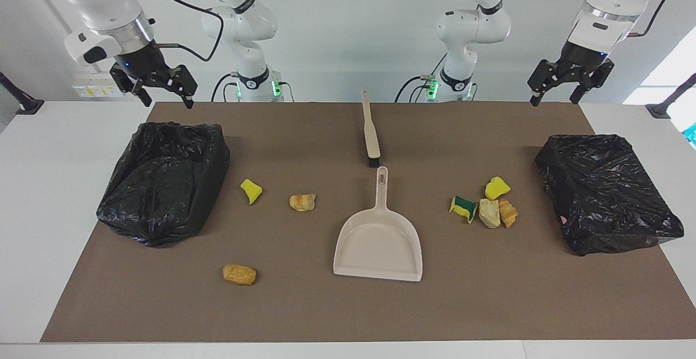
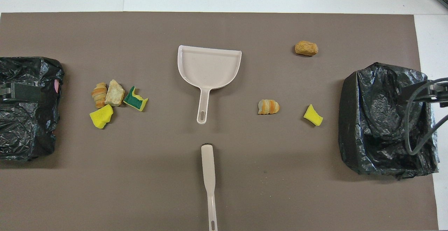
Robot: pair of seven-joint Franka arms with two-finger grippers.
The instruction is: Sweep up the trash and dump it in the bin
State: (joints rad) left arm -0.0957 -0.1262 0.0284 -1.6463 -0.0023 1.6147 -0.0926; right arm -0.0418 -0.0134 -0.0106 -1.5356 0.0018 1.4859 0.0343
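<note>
Currently both idle: left gripper [image 1: 572, 88] and right gripper [image 1: 156, 88] hang open, empty, above the bins at the mat's two ends. Trash [image 1: 489, 206] scattered beside dustpan [image 1: 379, 239]; probably light, soft. Grasp brush [image 1: 370, 128] by handle.

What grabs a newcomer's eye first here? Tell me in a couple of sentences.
The beige plastic dustpan lies mid-mat, its handle pointing toward the robots at the beige black-bristled brush, which lies nearer to them. Two crumpled black bag-lined bins sit at the mat's two ends. Beside the one at the left arm's end huddles a cluster of four yellow, green and tan scraps; three more lie scattered toward the right arm's end.
</note>
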